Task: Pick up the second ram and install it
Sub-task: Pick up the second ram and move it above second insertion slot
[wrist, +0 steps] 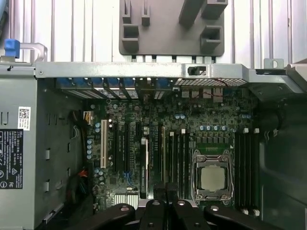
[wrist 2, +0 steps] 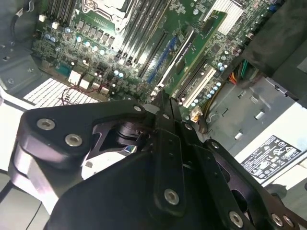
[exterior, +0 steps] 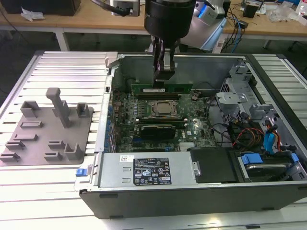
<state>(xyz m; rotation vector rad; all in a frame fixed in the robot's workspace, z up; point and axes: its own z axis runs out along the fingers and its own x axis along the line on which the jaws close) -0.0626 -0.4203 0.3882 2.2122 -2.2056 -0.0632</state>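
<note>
**second ram [exterior: 175, 88]: upright in the open computer case [exterior: 192, 199]**

Item: long green stick with a small white label, standing level on its long edge. In the exterior view it appears just beyond the CPU socket [exterior: 160, 109], over the motherboard [exterior: 194, 129]. Whether it sits in a slot cannot be told.

Gripper [exterior: 163, 76]: directly above the stick's middle, fingers drawn almost together and apparently pinching its top edge. In the first wrist view the fingertips [wrist: 159, 192] lie side by side over the memory slots.

Grey fixture tray [exterior: 33, 143]: outside the case on the exterior view's left, well apart from the ram.
</note>
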